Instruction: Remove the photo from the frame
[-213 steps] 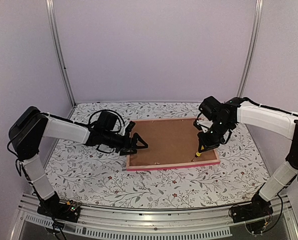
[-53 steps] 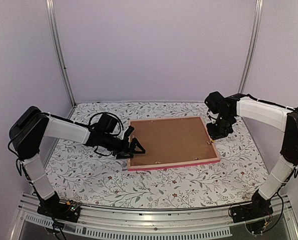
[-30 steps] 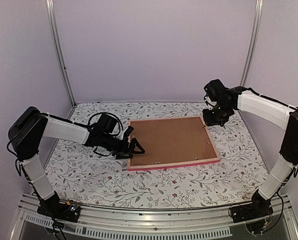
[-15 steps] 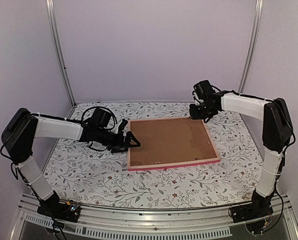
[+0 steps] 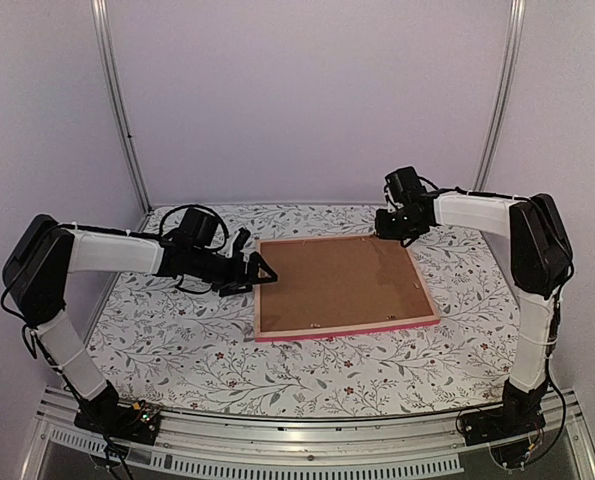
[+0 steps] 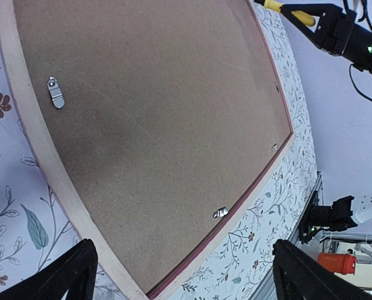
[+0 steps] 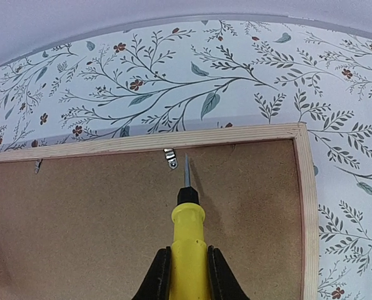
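On the flowered table (image 5: 157,340), the frame (image 5: 349,327) lies face down, backing board (image 5: 337,280) not yet lifted, photo unseen (presumably beneath it); right gripper (image 7: 186,270) clamps a yellow screwdriver (image 7: 187,231) tipped at the far-edge clip (image 7: 170,157), left gripper (image 5: 255,270) spread empty beside the frame, unclipping and removal outstanding.

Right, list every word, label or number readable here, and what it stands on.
None can be read.
The plain brown backing board in the thin pink picture frame is unprinted; the yellow-handled screwdriver shows no brand; the floral table cover carries only leaves and flowers.
The small orange-red object past the cover's edge, in the left wrist view, is too blurred to tell.
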